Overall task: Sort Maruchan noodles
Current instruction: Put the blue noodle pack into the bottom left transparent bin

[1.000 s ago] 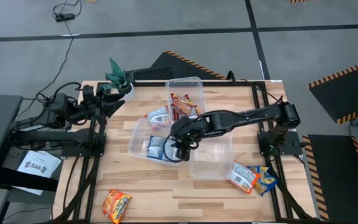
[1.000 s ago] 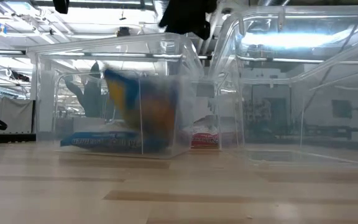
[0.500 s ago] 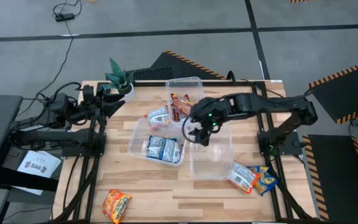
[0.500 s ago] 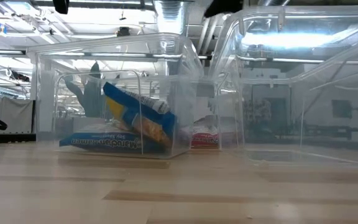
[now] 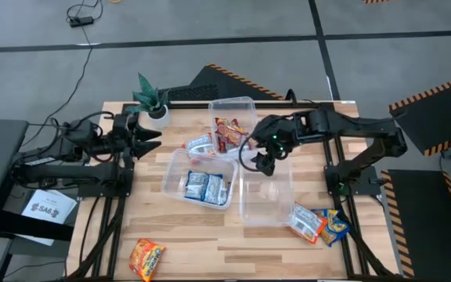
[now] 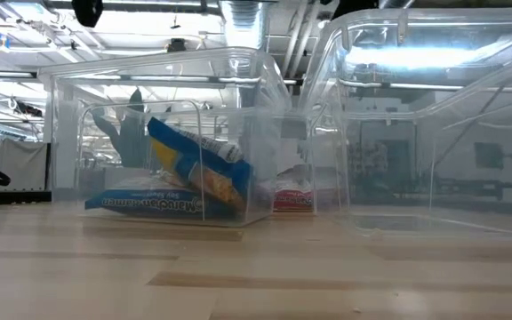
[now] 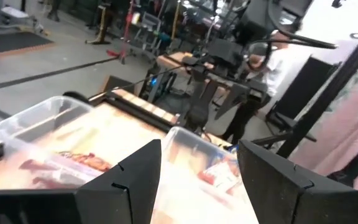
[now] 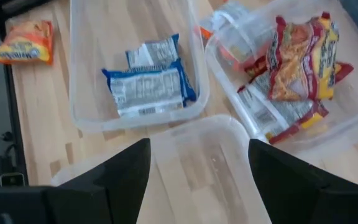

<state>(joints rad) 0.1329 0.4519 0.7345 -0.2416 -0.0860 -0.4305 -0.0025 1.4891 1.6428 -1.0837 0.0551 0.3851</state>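
Right gripper [image 5: 263,162] hangs above the counter [image 5: 178,235], over the seam between the far bin [image 5: 233,106] and the near-right bin [image 5: 266,211], fingers [image 8: 117,180] spread wide w/ nothing between them. Right wrist view looks straight down past those fingers onto all three clear bins.

Left gripper [image 5: 149,135] sits at the counter's left edge, next to a small potted plant [image 5: 150,99], pointing in toward the bins; fingers [image 7: 135,180] apart, holding nothing.

Noodles now: two blue-white packets [image 5: 204,186] lie in the middle-left bin [image 5: 172,168]. In the low view one lies flat and the other leans tilted on it. Red packets [image 5: 229,133] are piled in the far bin, several overlapping; exact count hard to tell. One blue-white packet [image 5: 198,146] lies on the bare counter just left of the far bin, its ends red-tinted. Near-right bin shows no packets inside.

Loose stuff: an orange packet [image 5: 146,258] near the front-left corner of the counter, well apart from the bins. Two more at the front-right, an orange-white one [image 5: 306,222] just beside the near-right bin, and a blue-yellow one [image 5: 334,225] touching it at the counter's edge.
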